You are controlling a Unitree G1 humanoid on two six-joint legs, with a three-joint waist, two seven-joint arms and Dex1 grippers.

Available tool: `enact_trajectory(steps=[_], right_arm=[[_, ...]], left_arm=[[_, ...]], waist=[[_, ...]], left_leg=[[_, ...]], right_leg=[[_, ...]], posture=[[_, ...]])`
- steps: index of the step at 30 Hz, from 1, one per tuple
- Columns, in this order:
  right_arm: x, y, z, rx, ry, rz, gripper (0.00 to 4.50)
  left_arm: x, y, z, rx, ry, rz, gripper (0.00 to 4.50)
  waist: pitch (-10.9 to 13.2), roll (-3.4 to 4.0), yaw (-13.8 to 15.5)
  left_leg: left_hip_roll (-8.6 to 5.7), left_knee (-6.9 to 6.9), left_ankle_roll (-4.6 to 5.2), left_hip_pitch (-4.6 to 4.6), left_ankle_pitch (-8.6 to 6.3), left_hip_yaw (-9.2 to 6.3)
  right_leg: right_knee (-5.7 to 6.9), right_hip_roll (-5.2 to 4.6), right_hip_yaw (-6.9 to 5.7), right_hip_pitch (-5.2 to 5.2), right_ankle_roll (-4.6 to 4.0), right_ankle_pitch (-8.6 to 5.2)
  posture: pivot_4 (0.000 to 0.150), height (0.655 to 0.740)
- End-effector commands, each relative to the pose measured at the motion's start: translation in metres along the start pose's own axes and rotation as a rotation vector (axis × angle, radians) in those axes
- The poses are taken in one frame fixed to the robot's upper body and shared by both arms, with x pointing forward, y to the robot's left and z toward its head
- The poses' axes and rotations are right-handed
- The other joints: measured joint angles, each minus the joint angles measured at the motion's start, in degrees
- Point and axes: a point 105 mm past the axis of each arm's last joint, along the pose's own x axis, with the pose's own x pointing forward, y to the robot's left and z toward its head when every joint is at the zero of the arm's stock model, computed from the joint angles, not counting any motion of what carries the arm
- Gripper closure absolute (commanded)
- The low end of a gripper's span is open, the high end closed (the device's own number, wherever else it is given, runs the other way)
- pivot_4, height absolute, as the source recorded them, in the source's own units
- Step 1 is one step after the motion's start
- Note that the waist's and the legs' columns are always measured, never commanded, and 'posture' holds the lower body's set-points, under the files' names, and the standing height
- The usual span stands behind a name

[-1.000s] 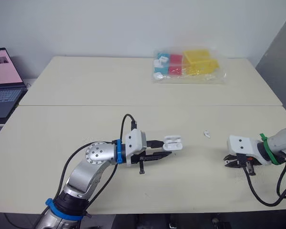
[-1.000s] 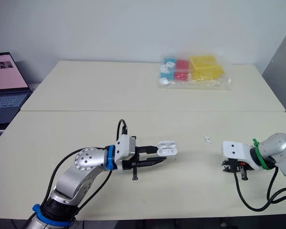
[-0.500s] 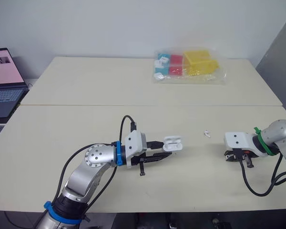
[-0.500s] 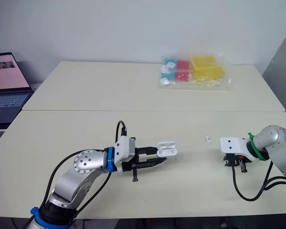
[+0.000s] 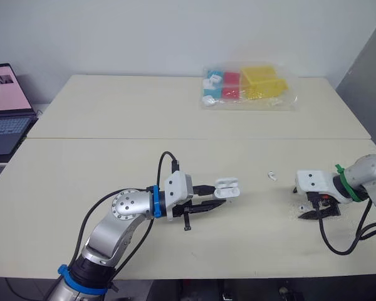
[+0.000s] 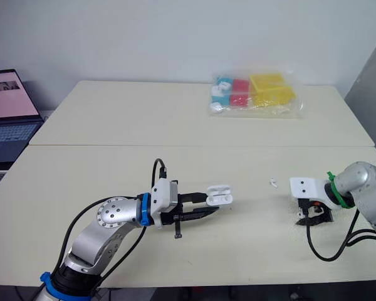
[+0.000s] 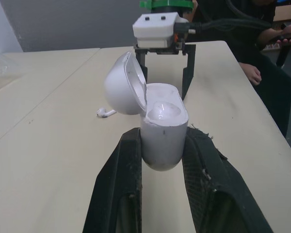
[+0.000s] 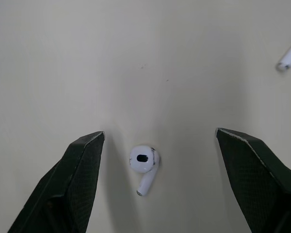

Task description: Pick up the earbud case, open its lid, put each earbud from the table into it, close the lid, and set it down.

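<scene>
- The left gripper [image 5: 218,200] reaches out low over the near half of the table [image 5: 81,182]. Its two black fingers are clamped on the lower body of the white earbud case [image 5: 227,188].
- The case's lid is hinged open and leans back to one side, and the wells inside face up (the left wrist view shows them pale and hollow).
- On the robot's right, at about the same depth, the right gripper [image 8: 160,137] points down at the tabletop with its fingers spread wide and nothing held.
- One earbud [image 8: 143,165] lies flat on the table in the gap between those fingers, touching neither, with its stem toward the wrist.
- A second earbud [image 5: 272,176] lies on the table a little farther out, between the case and the right gripper and apart from both.
- Beyond a seam that runs across the table, on the far half toward the right, sits a clear plastic bag [image 5: 247,84] of blue, red and yellow boxes.
- Off the table's far left edge stands an open laptop [image 5: 3,106] with its screen lit.
</scene>
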Motion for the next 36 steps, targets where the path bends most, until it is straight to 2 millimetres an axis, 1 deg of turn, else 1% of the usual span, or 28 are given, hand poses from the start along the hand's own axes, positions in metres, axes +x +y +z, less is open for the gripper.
enact_trajectory(steps=[1, 3, 5, 9, 12, 14, 21, 23, 27, 36], right_arm=[[-0.025, -0.004, 0.009, -0.008, -0.02, -0.045, 0.6], [-0.034, -0.004, 0.009, 0.007, -0.017, -0.071, 0.6], [-0.035, 0.002, 0.007, 0.047, -0.006, -0.068, 0.6], [-0.028, 0.0, -0.006, 0.092, 0.115, -0.151, 0.6], [-0.02, 0.007, -0.008, 0.124, 0.153, -0.111, 0.6], [-0.014, 0.007, -0.007, 0.118, 0.17, -0.097, 0.6], [0.0, 0.005, -0.007, 0.142, 0.199, -0.085, 0.6], [0.001, 0.005, -0.006, 0.157, 0.197, -0.079, 0.6], [0.004, 0.003, -0.005, 0.134, 0.204, -0.08, 0.6], [0.008, 0.006, -0.001, 0.143, 0.192, -0.073, 0.6]], left_arm=[[0.003, 0.0, 0.01, 0.039, -0.032, -0.002, 3.72], [0.004, 0.0, 0.009, 0.039, -0.033, 0.002, 3.72], [0.006, -0.001, 0.006, 0.038, -0.034, 0.005, 3.72], [0.012, -0.003, 0.004, 0.045, -0.038, 0.005, 3.72], [0.015, -0.004, -0.001, 0.072, -0.024, -0.002, 3.72], [0.017, -0.003, -0.002, 0.075, -0.027, 0.002, 3.72], [0.023, -0.004, -0.004, 0.081, -0.039, 0.022, 3.72], [0.023, -0.005, -0.004, 0.081, -0.039, 0.024, 3.72], [0.024, -0.005, -0.005, 0.08, -0.04, 0.033, 3.72], [0.026, -0.004, -0.008, 0.074, -0.04, 0.035, 3.72]], waist=[[0.0, 0.0, 0.0], [0.0, 0.01, 0.0], [0.0, 0.01, 0.1], [0.0, 0.02, 0.0], [0.0, 0.03, 0.0], [0.0, 0.05, 0.0], [0.0, 0.05, 0.0], [0.0, 0.05, 0.0], [0.0, 0.06, 0.0], [0.0, 0.06, 0.0]], left_leg=[[0.0, 0.0, 0.0, 0.0, 0.0, 0.0], [0.0, 0.0, 0.0, 0.01, 0.0, 0.0], [0.0, 0.0, 0.0, -0.01, 0.0, 0.0], [0.0, 0.0, 0.0, 0.01, 0.0, 0.01], [-0.03, 0.02, 0.0, 0.04, 0.0, 0.03], [-0.02, 0.03, 0.0, 0.06, 0.0, 0.04], [-0.02, 0.03, 0.0, 0.04, 0.0, 0.05], [-0.02, 0.03, 0.0, 0.03, 0.0, 0.04], [-0.03, 0.04, 0.0, 0.06, 0.0, 0.03], [-0.03, 0.05, 0.0, 0.05, 0.0, 0.03]], right_leg=[[0.0, 0.0, 0.0, 0.0, 0.0, 0.0], [0.0, -0.01, -0.01, 0.0, 0.0, 0.0], [-0.01, -0.01, 0.0, 0.01, 0.0, 0.0], [0.01, -0.01, 0.03, 0.01, 0.0, 0.0], [0.05, -0.01, 0.04, 0.0, 0.01, 0.01], [0.06, 0.0, 0.03, 0.01, -0.01, 0.02], [0.05, 0.01, 0.02, 0.01, -0.02, 0.03], [0.04, 0.0, 0.03, 0.01, -0.02, 0.03], [0.07, 0.0, 0.02, 0.0, -0.01, 0.04], [0.07, 0.01, 0.0, 0.02, -0.01, 0.04]], posture=[[0.15, 0.74], [0.15, 0.74], [0.15, 0.74], [0.15, 0.74], [0.15, 0.74], [0.15, 0.74], [0.15, 0.74], [0.15, 0.74], [0.15, 0.74], [0.15, 0.74]])
